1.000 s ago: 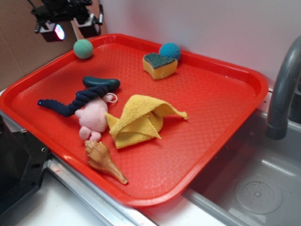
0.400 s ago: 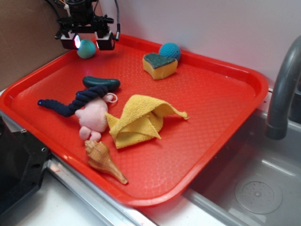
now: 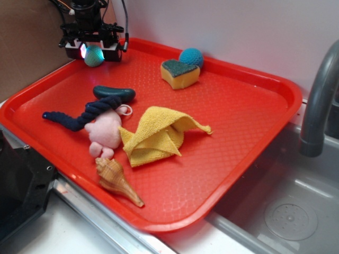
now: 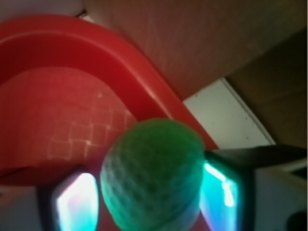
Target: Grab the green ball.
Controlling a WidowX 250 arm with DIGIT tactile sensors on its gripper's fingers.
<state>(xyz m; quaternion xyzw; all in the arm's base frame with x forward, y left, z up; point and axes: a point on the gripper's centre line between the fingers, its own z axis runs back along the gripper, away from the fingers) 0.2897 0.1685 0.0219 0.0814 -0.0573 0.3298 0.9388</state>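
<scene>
Your open claw straddles the green ball at the tray's far left corner; close evenly on its middle, since soft yarn likely squirts from an off-centre pinch.

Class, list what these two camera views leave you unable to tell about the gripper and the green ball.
1. Exterior view: the gripper pads hide both sides of the green ball, so contact is unclear.
2. Wrist view: the green ball is blurred and cut off by the bottom edge; the pads show only as glowing patches.
3. Neither view shows whether the ball rests on the red tray.
</scene>
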